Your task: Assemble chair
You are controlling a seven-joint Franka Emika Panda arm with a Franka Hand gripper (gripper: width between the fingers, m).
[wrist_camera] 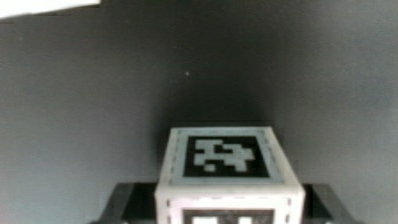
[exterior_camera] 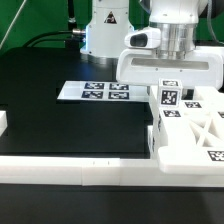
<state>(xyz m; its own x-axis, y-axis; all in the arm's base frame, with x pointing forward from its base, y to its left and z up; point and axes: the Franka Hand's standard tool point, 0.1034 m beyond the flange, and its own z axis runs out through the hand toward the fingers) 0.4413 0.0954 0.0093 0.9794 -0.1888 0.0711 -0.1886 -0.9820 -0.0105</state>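
A: At the exterior view's far left, what lies on the black table [exterior_camera: 70, 115]?

B: Just a small white block [exterior_camera: 3, 122] at the table's left edge. Along the near edge runs a long white border rail [exterior_camera: 70, 164]. Farther back, left of centre, the marker board [exterior_camera: 95, 91] lies flat with its tags facing up.

A: And moving right?

B: The arm's white base [exterior_camera: 105, 30] stands at the far side behind the board. Right of it the gripper [exterior_camera: 168, 88] hangs straight down from its wide white hand body [exterior_camera: 165, 66].

A: Is it holding anything?

B: It is clamped on a small white block with a tag on its face. The wrist view shows the same block close up, a tagged end between the dark fingers [wrist_camera: 128, 202] pressing its sides.

A: Where is the rest of the chair?

B: At the near right corner. The slotted seat block [exterior_camera: 178, 133] sits just in front of the held block, and the X-braced frame [exterior_camera: 212, 128] lies beside it on the right, against the rail. Whether the held block touches the seat block, I cannot tell.
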